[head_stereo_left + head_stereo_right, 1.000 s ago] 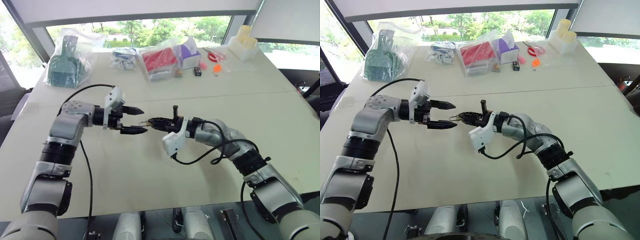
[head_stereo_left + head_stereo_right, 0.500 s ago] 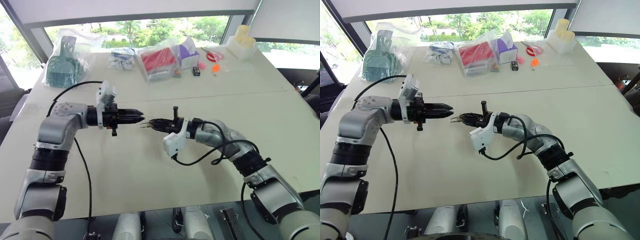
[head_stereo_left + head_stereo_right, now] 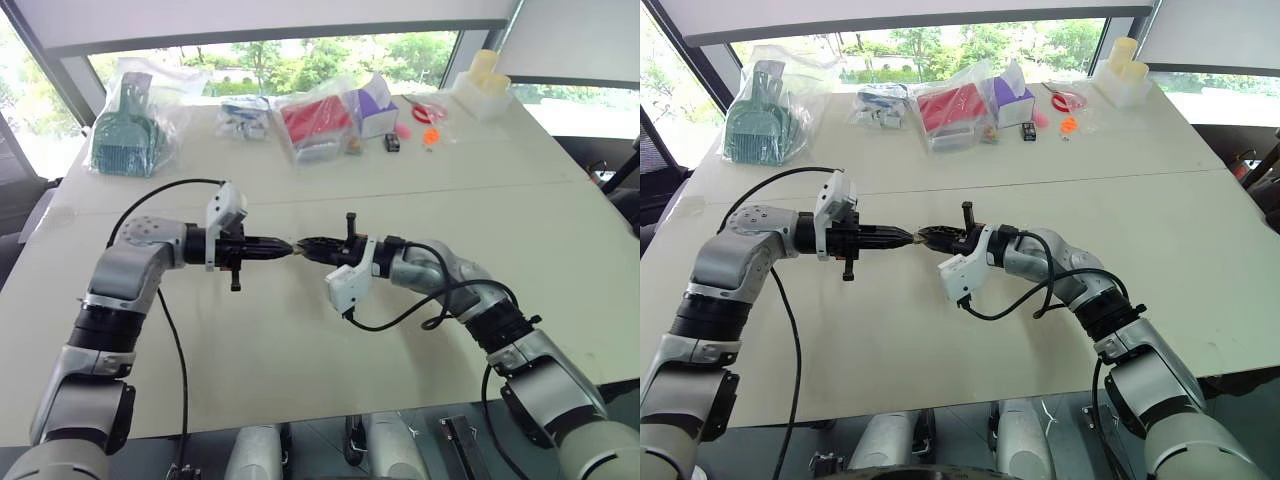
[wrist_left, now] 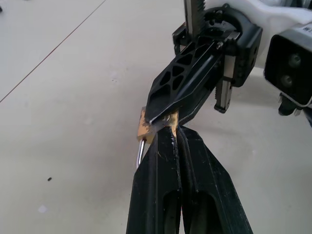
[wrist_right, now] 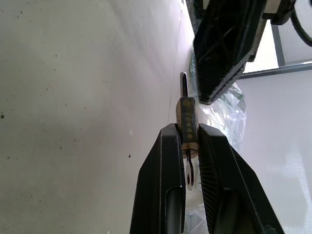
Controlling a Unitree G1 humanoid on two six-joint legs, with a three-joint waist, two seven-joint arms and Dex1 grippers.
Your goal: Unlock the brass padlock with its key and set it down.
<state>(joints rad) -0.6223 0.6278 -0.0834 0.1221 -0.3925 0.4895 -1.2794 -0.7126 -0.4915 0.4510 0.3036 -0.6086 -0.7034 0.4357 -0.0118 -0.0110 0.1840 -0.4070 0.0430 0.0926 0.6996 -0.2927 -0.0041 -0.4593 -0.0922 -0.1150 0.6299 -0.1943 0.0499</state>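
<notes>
The brass padlock [image 5: 187, 119] is clamped by its body between the fingers of my right gripper [image 5: 189, 139], which is shut on it. Its silvery shackle [image 5: 184, 83] sticks out past the fingertips. The key [image 5: 189, 176] sits in the padlock's other end, between the same fingers. My left gripper [image 4: 168, 127] is shut, its tips pressed against the padlock's [image 4: 145, 129] edge, with the shackle [image 4: 140, 152] hanging free beside them. I cannot tell whether these tips pinch anything. Both grippers meet tip to tip above the table [image 3: 300, 330], left gripper [image 3: 288, 249] facing right gripper [image 3: 304, 246].
Along the table's far side lie a bagged green scoop [image 3: 128, 130], a bag with something red [image 3: 318, 122], a purple box [image 3: 378, 105], red scissors [image 3: 428, 110] and a white container [image 3: 485, 85]. A seam [image 3: 450, 190] runs across the tabletop.
My left gripper went from open to shut, then slid its tips in against the padlock. The right gripper with the padlock has stayed where it was.
</notes>
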